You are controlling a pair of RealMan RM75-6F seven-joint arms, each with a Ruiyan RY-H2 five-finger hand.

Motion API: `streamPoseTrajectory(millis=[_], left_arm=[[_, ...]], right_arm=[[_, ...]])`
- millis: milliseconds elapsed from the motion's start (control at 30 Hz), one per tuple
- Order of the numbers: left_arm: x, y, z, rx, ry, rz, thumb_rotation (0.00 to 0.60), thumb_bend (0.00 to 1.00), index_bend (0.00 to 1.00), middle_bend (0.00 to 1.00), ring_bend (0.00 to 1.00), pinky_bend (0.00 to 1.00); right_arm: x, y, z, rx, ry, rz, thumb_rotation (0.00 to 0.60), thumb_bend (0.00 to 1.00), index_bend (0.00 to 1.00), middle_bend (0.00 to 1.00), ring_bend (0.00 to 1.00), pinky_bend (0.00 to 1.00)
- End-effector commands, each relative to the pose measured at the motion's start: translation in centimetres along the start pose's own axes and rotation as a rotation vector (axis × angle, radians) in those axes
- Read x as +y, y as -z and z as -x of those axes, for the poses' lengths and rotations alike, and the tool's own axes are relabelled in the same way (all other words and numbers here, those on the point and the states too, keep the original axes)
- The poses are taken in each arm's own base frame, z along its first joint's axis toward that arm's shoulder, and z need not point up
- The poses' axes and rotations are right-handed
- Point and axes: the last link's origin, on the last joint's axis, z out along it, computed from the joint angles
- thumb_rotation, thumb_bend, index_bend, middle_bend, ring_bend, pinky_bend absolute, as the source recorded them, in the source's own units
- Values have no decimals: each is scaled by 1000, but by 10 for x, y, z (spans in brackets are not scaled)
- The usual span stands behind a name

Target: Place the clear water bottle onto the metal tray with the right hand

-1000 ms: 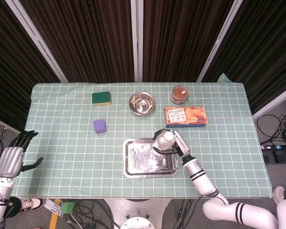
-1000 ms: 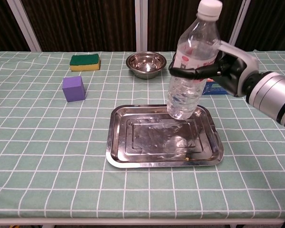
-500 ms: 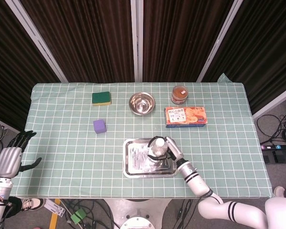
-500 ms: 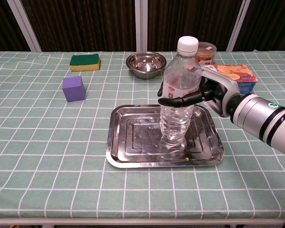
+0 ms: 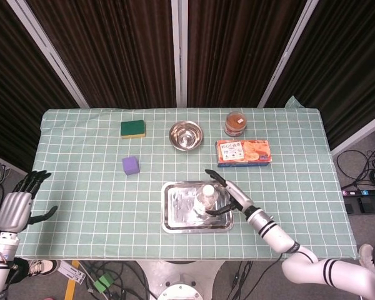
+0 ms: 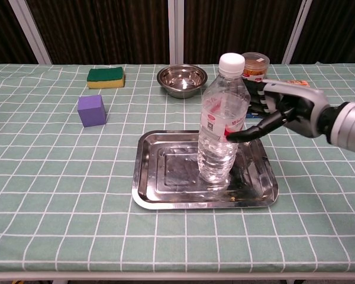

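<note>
The clear water bottle point(image 6: 220, 127) with a white cap stands upright on the metal tray point(image 6: 165, 177), right of the tray's middle; in the head view the bottle point(image 5: 206, 199) shows from above on the tray point(image 5: 177, 209). My right hand point(image 6: 282, 110) is just to the bottle's right with its fingers spread, holding nothing; its thumb tip is near or touching the bottle's label. In the head view the right hand point(image 5: 228, 196) lies over the tray's right edge. My left hand point(image 5: 15, 207) hangs open off the table's left edge.
A steel bowl point(image 6: 181, 80), a green sponge point(image 6: 106, 76) and a purple cube point(image 6: 92, 110) lie behind and left of the tray. An orange-lidded tub point(image 6: 255, 63) and a snack box point(image 5: 243, 152) sit behind my right hand.
The bottle came down from above the tray and now stands on it. My right hand has let go, spread its fingers and drawn back to the right.
</note>
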Motion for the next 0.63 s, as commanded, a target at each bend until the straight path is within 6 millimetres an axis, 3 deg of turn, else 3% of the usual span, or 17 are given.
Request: streamPoseTrajectory(millis=[33, 133, 233, 433, 633], left_arm=[[1, -1, 0, 2, -2, 1, 555, 257, 185, 207, 109, 193], [3, -2, 0, 4, -4, 2, 554, 258, 185, 207, 109, 193], [4, -3, -1, 2, -9, 2, 556, 257, 185, 207, 109, 193], [4, -3, -2, 5, -17, -2, 556, 258, 185, 207, 110, 193], [5, -4, -4, 8, -16, 5, 557, 258, 185, 207, 110, 193]], right_arm=[[-10, 39, -44, 28, 220, 55, 600, 0, 0, 0, 0, 0], [-4, 76, -81, 143, 505, 140, 600, 27, 0, 0, 0, 0], [7, 110, -98, 312, 767, 245, 600, 81, 0, 3, 0, 0], [32, 161, -95, 538, 1041, 403, 600, 85, 0, 6, 0, 0], [48, 180, -92, 585, 1056, 456, 600, 87, 0, 8, 0, 0]])
